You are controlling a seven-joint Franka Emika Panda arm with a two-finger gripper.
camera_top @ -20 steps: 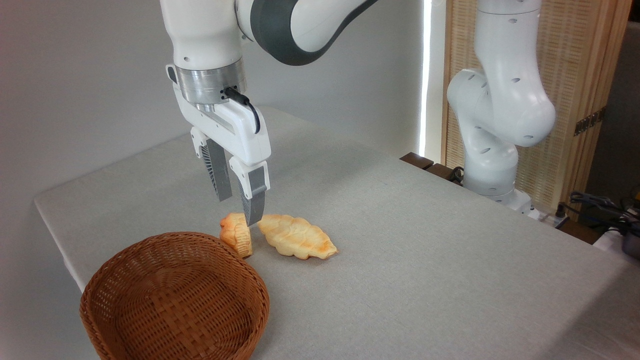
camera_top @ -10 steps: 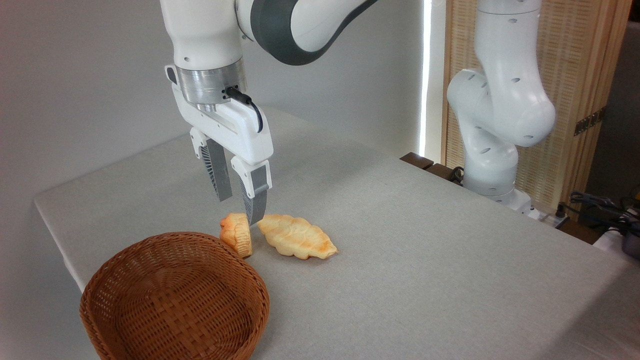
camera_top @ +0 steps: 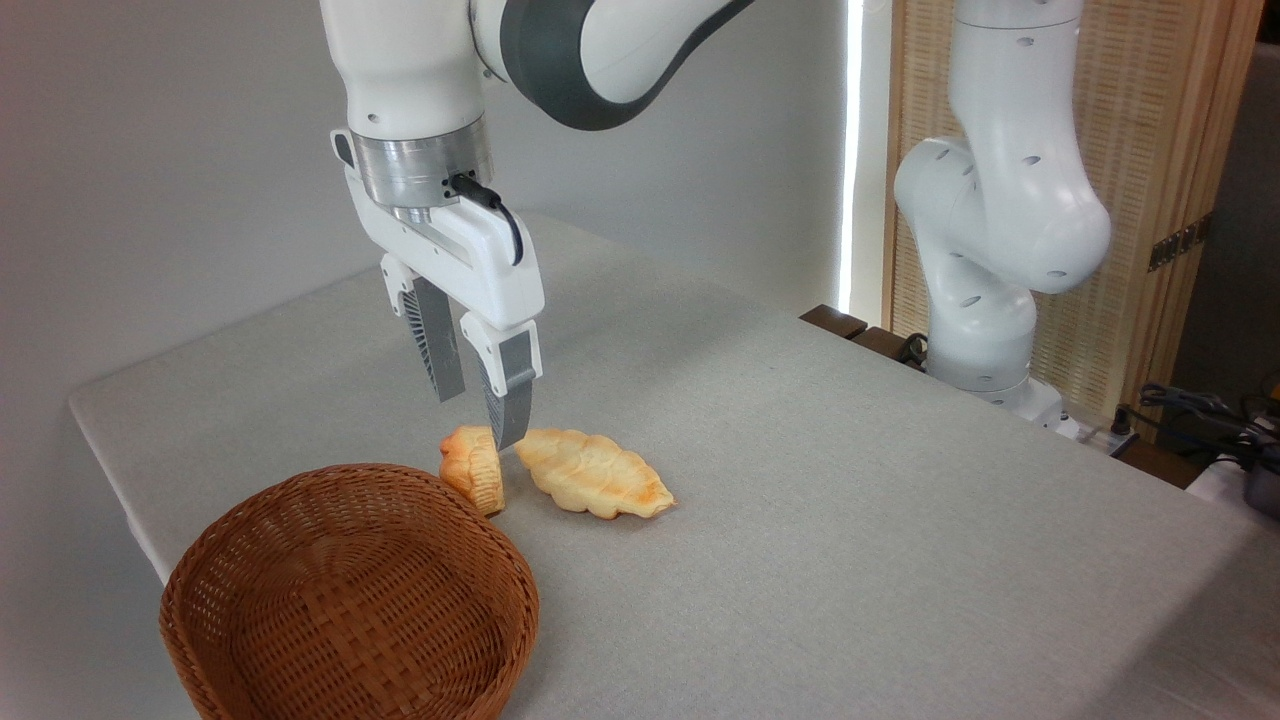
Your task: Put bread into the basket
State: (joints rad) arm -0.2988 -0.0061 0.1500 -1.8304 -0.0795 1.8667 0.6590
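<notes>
- Claw (camera_top: pixel 478 420): two grey ribbed fingers pointing down, set fully open and holding nothing; it hangs well above the bread, the nearer finger overlapping the bread's right end in this view.
- Bread (camera_top: pixel 472 468): a short, stubby golden-orange piece with a ridged top and paler, finely grooved side, lying on the bench (camera_top: pixel 850 520) just beside the basket's far rim.
- Leaf-shaped pastry (camera_top: pixel 592 473): longer, flatter, pale gold with browned lobes; its left tip lies just beside the bread, possibly touching it.
- Basket (camera_top: pixel 340 600): round, deep, tightly woven brown wicker, empty, at the near left corner of the bench.
- Bench surface: grey woven cloth, matte and probably fairly grippy.
- Risk 1: the nearer finger may come down on the pastry's tip or on the bread's crown instead of straddling it, because the two pieces sit so close together.
- Risk 2: the ridged, rounded crust offers poor flat contact, so a shallow pinch could let the bread roll or slip.
- Risk 3: a low carry could catch the basket's rim.
</notes>
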